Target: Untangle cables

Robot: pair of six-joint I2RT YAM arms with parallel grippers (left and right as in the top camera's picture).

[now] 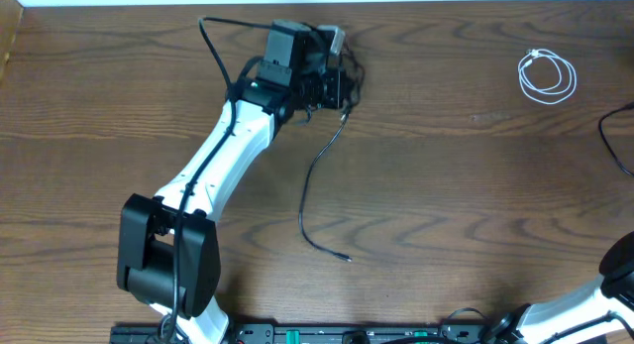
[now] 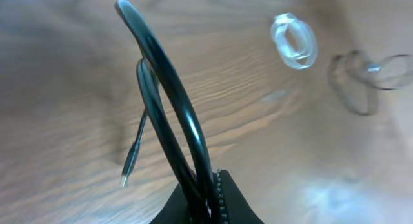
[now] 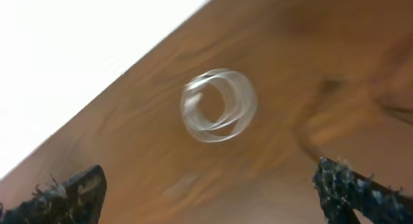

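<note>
The black cable (image 1: 309, 180) trails from my left gripper (image 1: 335, 78) at the table's far edge down toward the middle, ending in a small plug (image 1: 346, 258). In the left wrist view, that gripper (image 2: 213, 201) is shut on two strands of the black cable (image 2: 184, 124), which arch upward, and a plug end (image 2: 131, 162) hangs free above the wood. The white cable (image 1: 548, 76) lies coiled at the far right, apart from the black one. In the blurred right wrist view, the white coil (image 3: 218, 106) lies ahead of my open right gripper (image 3: 210, 195), with nothing between its fingers.
My left arm (image 1: 213, 171) stretches diagonally across the left half of the table. Another black cable curls in at the right edge. A black strip (image 1: 327, 334) runs along the near edge. The right arm's base (image 1: 594, 304) sits at the bottom right.
</note>
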